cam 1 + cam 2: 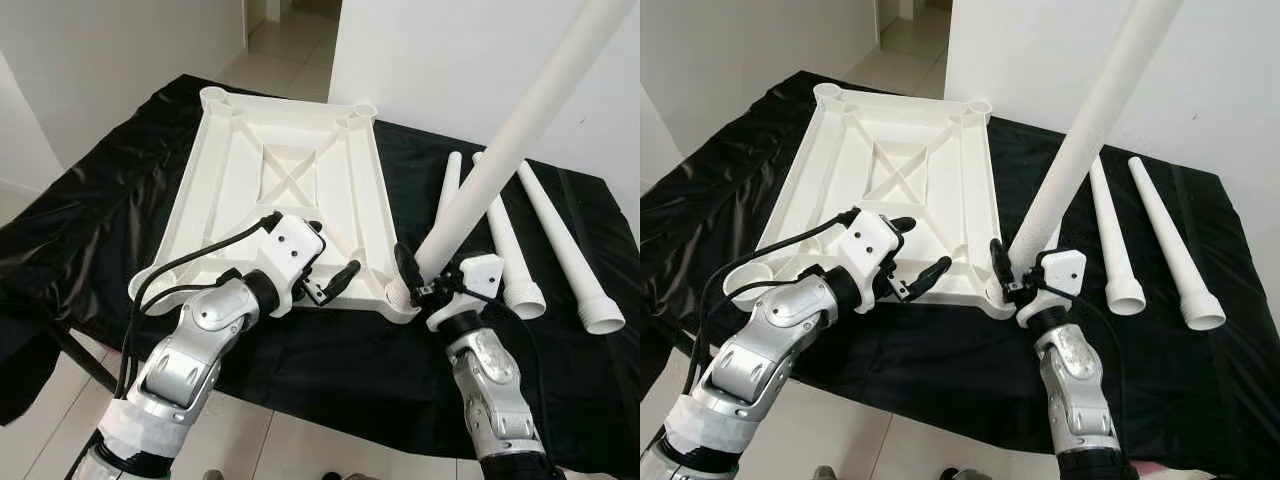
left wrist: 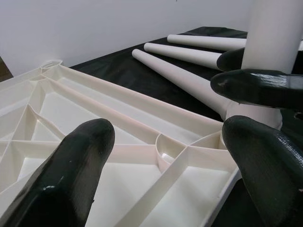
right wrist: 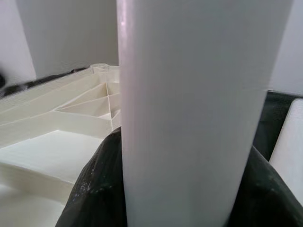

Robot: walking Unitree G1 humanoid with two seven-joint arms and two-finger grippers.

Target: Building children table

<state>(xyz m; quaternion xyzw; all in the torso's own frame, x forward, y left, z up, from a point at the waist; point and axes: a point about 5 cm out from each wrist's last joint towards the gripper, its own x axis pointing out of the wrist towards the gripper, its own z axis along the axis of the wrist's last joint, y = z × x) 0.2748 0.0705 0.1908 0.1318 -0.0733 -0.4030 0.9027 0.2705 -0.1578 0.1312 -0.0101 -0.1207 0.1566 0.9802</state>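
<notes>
Step in hand: seating first table leg [image 1: 520, 120] into near right corner socket [image 1: 400, 297] of inverted white tabletop [image 1: 250, 170] on black cloth [image 1: 90, 220]. Right gripper [image 1: 418, 275] clamped around leg base; left gripper [image 1: 335, 280] spread wide, empty, over near edge. Next, likely: straighten tilted leg upright, press down while steadying tabletop; three spare legs [image 1: 560, 240] lying just beside.

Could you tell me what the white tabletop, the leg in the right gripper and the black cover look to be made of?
Tabletop: apparently moulded plastic, matte off-white, judging by its thin ribs and cross-bracing underneath.
Leg, held by the right gripper: seemingly the same plastic, a smooth tapered tube with a soft sheen.
Black cover: probably thin plastic sheeting or glossy fabric; it wrinkles and catches light.
</notes>
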